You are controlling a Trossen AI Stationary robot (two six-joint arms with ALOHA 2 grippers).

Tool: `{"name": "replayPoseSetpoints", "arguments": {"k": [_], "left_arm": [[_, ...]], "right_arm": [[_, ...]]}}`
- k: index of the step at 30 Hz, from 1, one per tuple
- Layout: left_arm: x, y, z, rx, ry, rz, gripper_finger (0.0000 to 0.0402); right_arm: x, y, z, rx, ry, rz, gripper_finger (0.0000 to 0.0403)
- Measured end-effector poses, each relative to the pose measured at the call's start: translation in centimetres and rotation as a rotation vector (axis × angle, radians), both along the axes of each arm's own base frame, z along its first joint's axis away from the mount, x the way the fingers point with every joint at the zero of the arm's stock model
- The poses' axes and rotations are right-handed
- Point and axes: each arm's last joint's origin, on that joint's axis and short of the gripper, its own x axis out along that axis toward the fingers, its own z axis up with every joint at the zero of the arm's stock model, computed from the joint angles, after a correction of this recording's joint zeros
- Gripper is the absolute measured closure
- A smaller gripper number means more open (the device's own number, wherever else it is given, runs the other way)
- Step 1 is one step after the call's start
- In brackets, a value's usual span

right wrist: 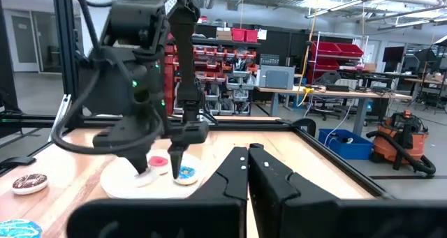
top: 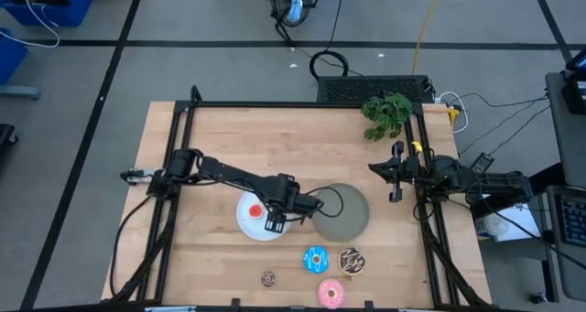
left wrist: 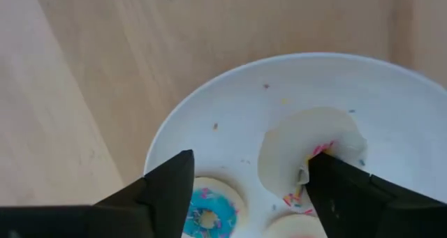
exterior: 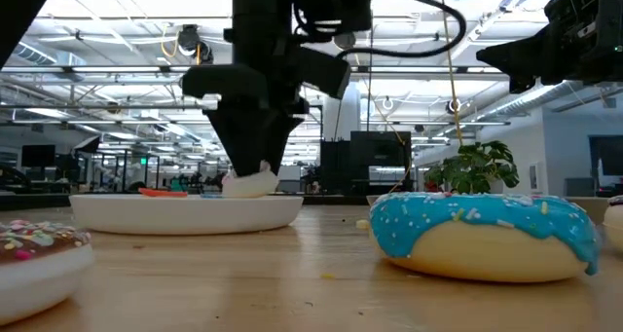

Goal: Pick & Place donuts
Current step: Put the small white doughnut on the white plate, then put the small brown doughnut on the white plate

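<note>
Left gripper hangs jaws apart over the white plate, whitish-pink donut just inside one finger (right arm parked well away).

I can't read any text, label, brand, number or sign anywhere in my four camera views.

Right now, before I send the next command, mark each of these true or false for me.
1. The left pincer is over the white plate. True.
2. The grey plate holds three donuts. False: nothing shows on it.
3. The blue-iced donut lies on the wooden table. True.
4. The right pincer grips the pink-iced donut. False: it is shut on nothing at the table's right edge.
</note>
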Motion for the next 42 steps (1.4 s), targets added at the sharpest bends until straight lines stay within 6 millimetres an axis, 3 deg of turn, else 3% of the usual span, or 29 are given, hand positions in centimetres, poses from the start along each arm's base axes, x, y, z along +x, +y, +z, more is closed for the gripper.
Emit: {"name": "replayPoseSetpoints", "arguments": {"k": [7, 12, 15, 20, 23, 27, 36, 39, 42], "left_arm": [[0.2, -0.1, 0.9, -0.004, -0.004, 0.004, 0.0130], [0.3, 0.2, 0.9, 0.090, -0.036, 0.044, 0.0156], [0.3, -0.5, 0.9, 0.053, -0.024, -0.037, 0.0215], [0.2, -0.8, 0.9, 0.024, -0.013, -0.064, 0.0360], [0.1, -0.8, 0.9, -0.004, -0.003, -0.070, 0.0385], [0.3, -0.9, 0.9, 0.004, -0.030, -0.016, 0.0324], [0.7, -0.4, 0.9, 0.004, -0.069, 0.071, 0.0079], [0.7, 0.3, 0.9, 0.006, -0.064, 0.128, 0.0031], [0.5, 0.6, 0.9, 0.012, -0.042, 0.139, 0.0012]], "right_arm": [[0.0, 0.0, 0.0, 0.000, 0.000, 0.000, 0.0403], [0.0, 0.0, 0.0, 0.000, 0.000, 0.000, 0.0403], [0.0, 0.0, 0.0, 0.000, 0.001, 0.000, 0.0403], [0.0, 0.0, 0.0, 0.000, 0.000, 0.000, 0.0403], [0.0, 0.0, 0.0, 0.000, 0.000, 0.000, 0.0403], [0.0, 0.0, 0.0, 0.000, 0.000, 0.000, 0.0403], [0.0, 0.0, 0.0, 0.000, 0.001, 0.000, 0.0403], [0.0, 0.0, 0.0, 0.000, 0.001, 0.003, 0.0403], [0.0, 0.0, 0.0, 0.000, 0.000, 0.003, 0.0403]]}}
